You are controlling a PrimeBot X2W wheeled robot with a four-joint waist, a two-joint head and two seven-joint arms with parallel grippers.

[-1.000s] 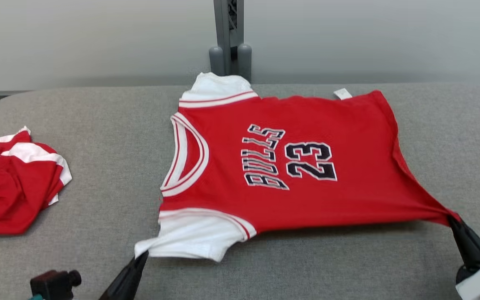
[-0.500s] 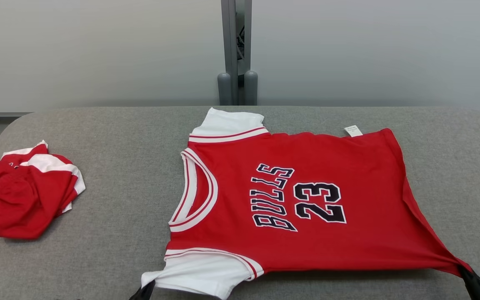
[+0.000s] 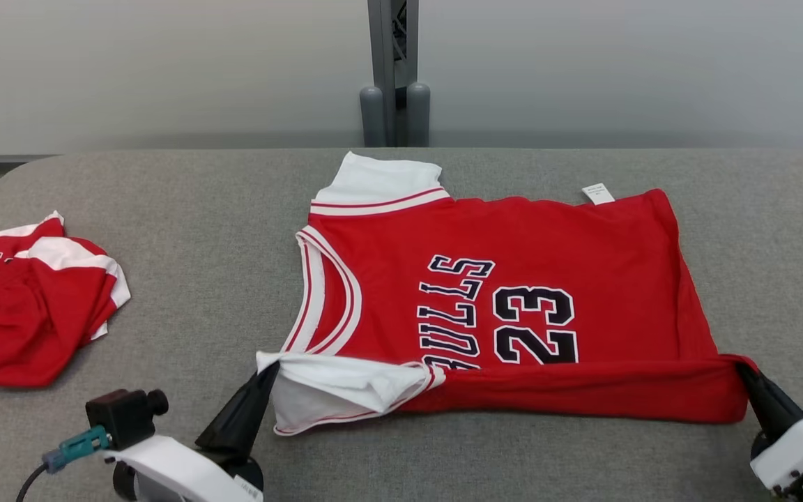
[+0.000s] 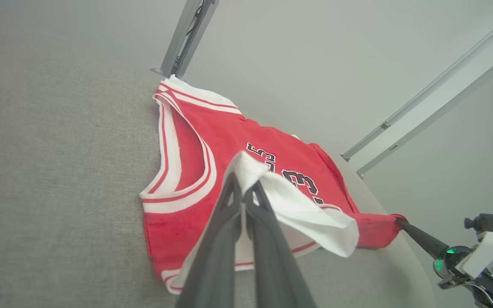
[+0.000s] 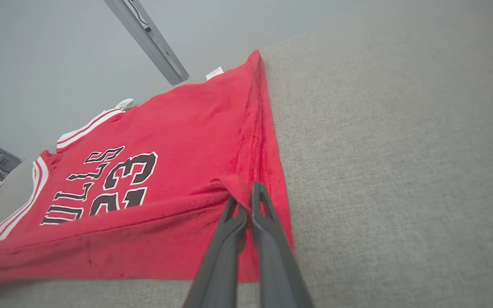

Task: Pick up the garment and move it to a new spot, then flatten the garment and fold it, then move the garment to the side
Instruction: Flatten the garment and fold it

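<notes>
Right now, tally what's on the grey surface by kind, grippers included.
Garments: 2, the jersey and a crumpled red-and-white pile to its left.
Grippers: 2, the left gripper and the right gripper, each shut on the jersey's near edge.
Total: 4

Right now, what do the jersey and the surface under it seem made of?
The red jersey: soft matte knit, possibly polyester; it drapes and folds limply along its lifted edge. The grey surface: matte woven cloth covering, judging by its flecked, fuzzy texture.
</notes>
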